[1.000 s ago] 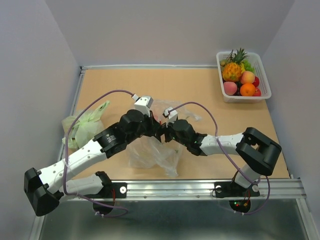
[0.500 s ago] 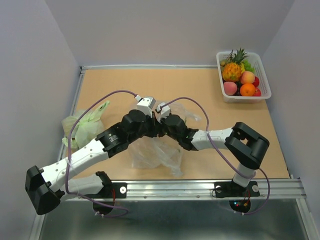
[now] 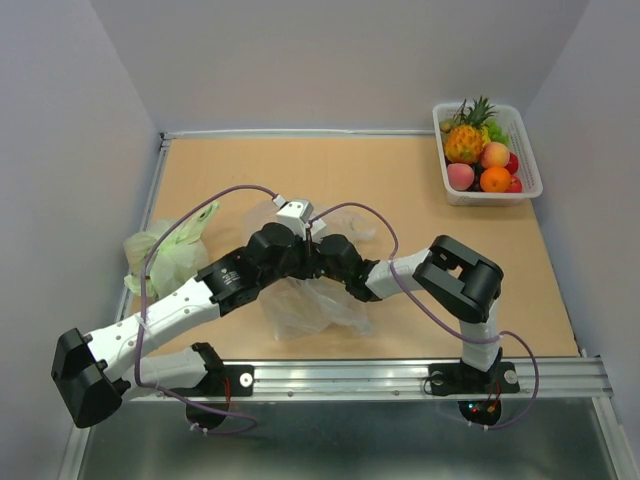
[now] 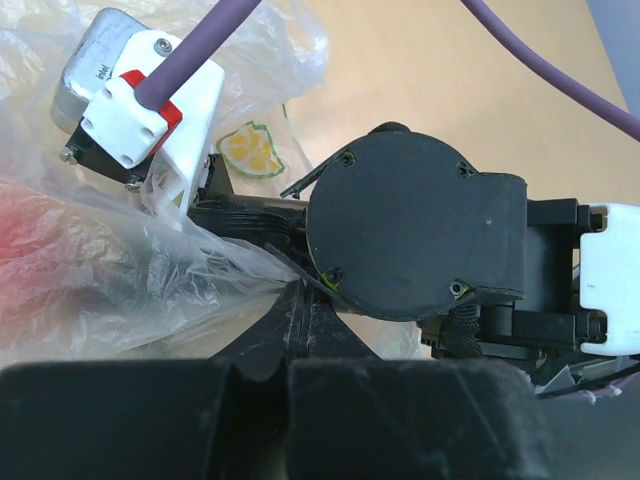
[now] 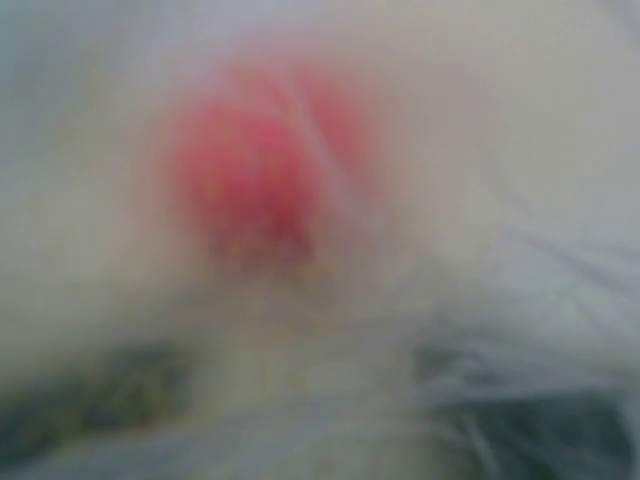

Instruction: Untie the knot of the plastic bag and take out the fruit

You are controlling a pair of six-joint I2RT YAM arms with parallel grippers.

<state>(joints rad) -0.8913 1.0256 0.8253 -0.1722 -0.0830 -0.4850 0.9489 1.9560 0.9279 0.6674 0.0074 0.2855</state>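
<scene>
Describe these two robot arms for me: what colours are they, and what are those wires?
Both the left arm and right arm have white tube-like links between bulky black joints. A purple cable loops along each to a small white-and-grey camera block at the wrist. The left gripper has blocky black fingers.

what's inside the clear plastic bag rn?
Through the plastic bag film, one blurry pink-red fruit shows. Its kind is unreadable; crinkled film hides anything else inside.
</scene>
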